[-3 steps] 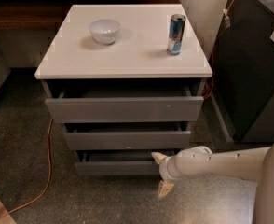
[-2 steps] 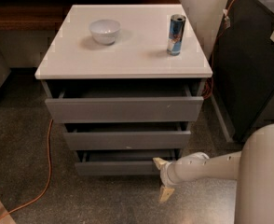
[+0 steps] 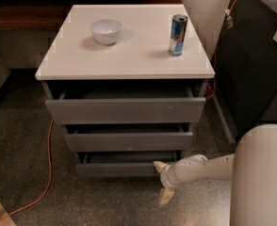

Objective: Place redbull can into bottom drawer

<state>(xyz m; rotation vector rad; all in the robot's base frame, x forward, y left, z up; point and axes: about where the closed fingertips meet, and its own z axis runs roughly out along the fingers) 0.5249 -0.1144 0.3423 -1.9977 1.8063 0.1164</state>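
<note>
The hand point(image 3: 162, 181) was seen wide open and empty beside the bottom drawer point(image 3: 122, 169). The redbull can point(image 3: 177, 35) was seen upright on the tabletop point(image 3: 129, 60). The drawer step was judged in hand; next, the can should be grasped.

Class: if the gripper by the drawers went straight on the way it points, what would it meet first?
Probably the floor: the gripper sits low at the bottom drawer's right end, open, pointing mostly down. Depth is unclear.
</note>
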